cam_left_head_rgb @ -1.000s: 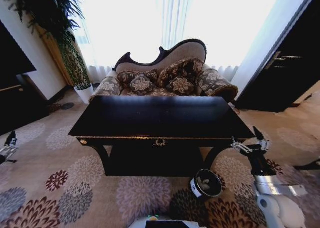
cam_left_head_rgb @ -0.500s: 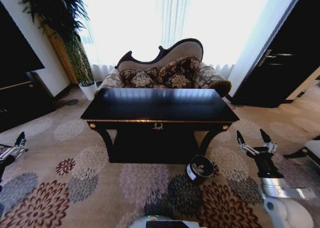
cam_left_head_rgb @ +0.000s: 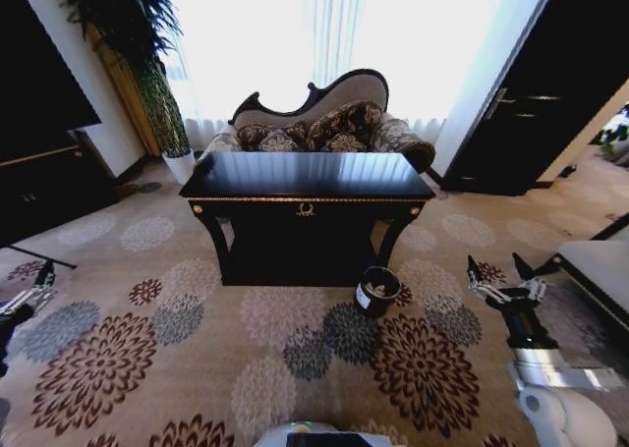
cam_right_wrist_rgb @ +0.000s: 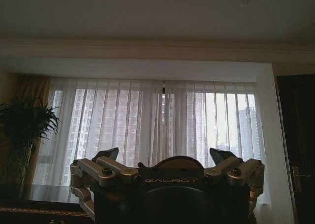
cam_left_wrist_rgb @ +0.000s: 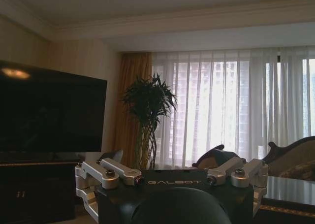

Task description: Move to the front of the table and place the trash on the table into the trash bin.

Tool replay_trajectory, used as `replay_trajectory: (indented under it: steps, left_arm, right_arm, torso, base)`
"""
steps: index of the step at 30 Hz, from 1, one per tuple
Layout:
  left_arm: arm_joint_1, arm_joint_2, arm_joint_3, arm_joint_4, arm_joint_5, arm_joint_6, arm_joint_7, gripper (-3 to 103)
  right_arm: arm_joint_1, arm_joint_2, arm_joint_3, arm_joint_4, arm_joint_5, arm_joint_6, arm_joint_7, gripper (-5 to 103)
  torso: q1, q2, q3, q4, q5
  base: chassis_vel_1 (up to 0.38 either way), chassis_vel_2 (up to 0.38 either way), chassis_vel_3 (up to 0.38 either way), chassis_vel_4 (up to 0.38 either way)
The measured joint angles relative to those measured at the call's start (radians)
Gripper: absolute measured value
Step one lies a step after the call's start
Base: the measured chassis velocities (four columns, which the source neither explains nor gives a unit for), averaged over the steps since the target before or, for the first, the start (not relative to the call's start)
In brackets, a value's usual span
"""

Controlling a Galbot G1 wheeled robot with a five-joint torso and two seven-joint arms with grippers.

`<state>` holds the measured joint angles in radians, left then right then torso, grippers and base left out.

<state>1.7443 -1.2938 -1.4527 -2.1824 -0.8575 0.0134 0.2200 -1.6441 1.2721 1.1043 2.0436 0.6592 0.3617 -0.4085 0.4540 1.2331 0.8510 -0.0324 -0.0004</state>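
**Table ahead, bin at its front right leg**

The table stands in the middle of the room, before a sofa. The trash bin sits on the flowered carpet, just beside the table's front right leg. The right gripper hangs low at the right, fingers spread and empty. The left gripper is at the far left edge, also spread wide

Bright daylight floods through sheer curtains. A patterned sofa stands below them. Floral carpet covers the floor.
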Motion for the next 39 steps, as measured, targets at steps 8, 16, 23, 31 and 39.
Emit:
replay_trajectory:
  steps: [8, 16, 23, 31, 39]
  left_arm:
    - [-0.008, -0.002, 0.019, 0.01, 0.016, -0.008, 0.008, 100]
    - [-0.015, -0.002, 0.028, 0.021, 0.025, -0.012, 0.009, 100]
    - [-0.018, -0.003, 0.03, 0.026, 0.029, -0.013, 0.009, 100]
    - [-0.016, -0.004, 0.03, 0.025, 0.031, -0.016, 0.009, 100]
    - [-0.009, -0.009, 0.029, 0.018, 0.033, -0.019, 0.01, 100]
  right_arm:
    - [0.008, 0.0, 0.001, -0.019, -0.006, 0.005, -0.005, 100]
    - [0.013, 0.001, -0.001, -0.023, -0.009, 0.004, -0.014, 100]
    - [0.016, 0.004, -0.005, -0.024, -0.013, 0.003, -0.018, 100]
    - [0.017, 0.004, -0.005, -0.027, -0.014, 0.005, -0.024, 100]
    - [0.014, 0.002, -0.001, -0.035, -0.007, 0.016, -0.027, 100]
  torso:
    - [0.001, 0.0, 0.0, 0.0, 0.0001]
    - [0.001, -0.001, 0.0, 0.0, 0.0002]
    - [0.0, 0.0, 0.0, 0.0, 0.0001]
    - [0.001, 0.0, 0.0, 0.0, 0.0001]
    - [-0.001, 0.001, -0.001, -0.0003, 0.0002]
  base:
    - [0.119, -0.105, -0.125, 0.125]
    - [-0.033, 0.027, 0.024, -0.047]
    - [0.008, -0.006, -0.009, 0.007]
    - [0.051, -0.054, -0.055, 0.059]
    - [0.192, -0.19, -0.212, 0.196]
